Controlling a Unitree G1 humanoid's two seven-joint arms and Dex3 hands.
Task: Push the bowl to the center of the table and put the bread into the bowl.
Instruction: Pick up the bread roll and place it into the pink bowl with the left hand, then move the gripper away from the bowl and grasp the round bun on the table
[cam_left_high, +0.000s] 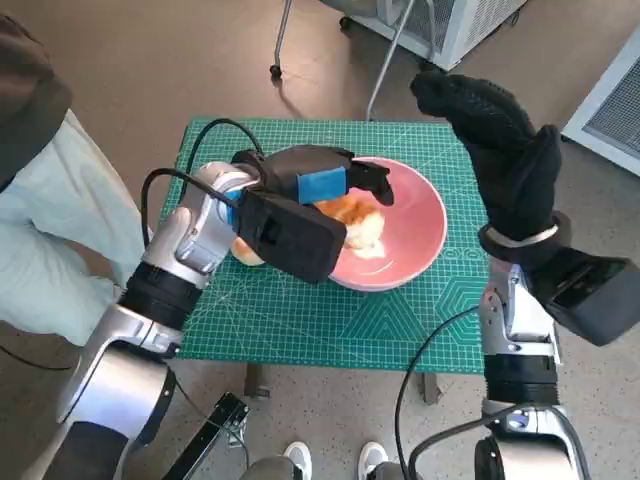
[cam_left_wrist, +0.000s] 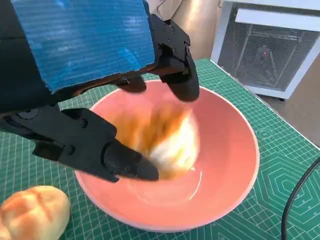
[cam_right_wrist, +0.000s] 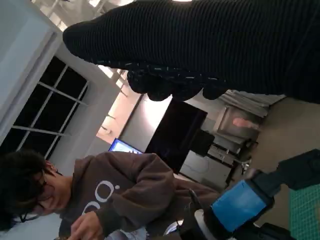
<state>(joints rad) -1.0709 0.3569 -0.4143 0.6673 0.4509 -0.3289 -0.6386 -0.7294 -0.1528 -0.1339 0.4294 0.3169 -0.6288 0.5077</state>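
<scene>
A pink bowl (cam_left_high: 420, 215) sits near the middle of the green cutting mat (cam_left_high: 330, 320). A golden bread roll (cam_left_high: 358, 222) is inside it, blurred in the left wrist view (cam_left_wrist: 167, 137). My left hand (cam_left_high: 310, 190) hovers over the bowl's left half. Its fingers (cam_left_wrist: 182, 75) and thumb are spread around the roll, and I see no firm grip. My right hand (cam_left_high: 500, 140) in its black glove is raised high beside the table's right edge and holds nothing. The right wrist view shows the glove (cam_right_wrist: 210, 45) and my left hand's blue tape (cam_right_wrist: 240, 202).
A second bread roll (cam_left_high: 246, 252) lies on the mat just left of the bowl (cam_left_wrist: 225, 165), half hidden under my left wrist, and shows plainly as a roll (cam_left_wrist: 31, 212) in the left wrist view. A person (cam_left_high: 40, 230) sits close at the table's left. White cabinets stand beyond the table.
</scene>
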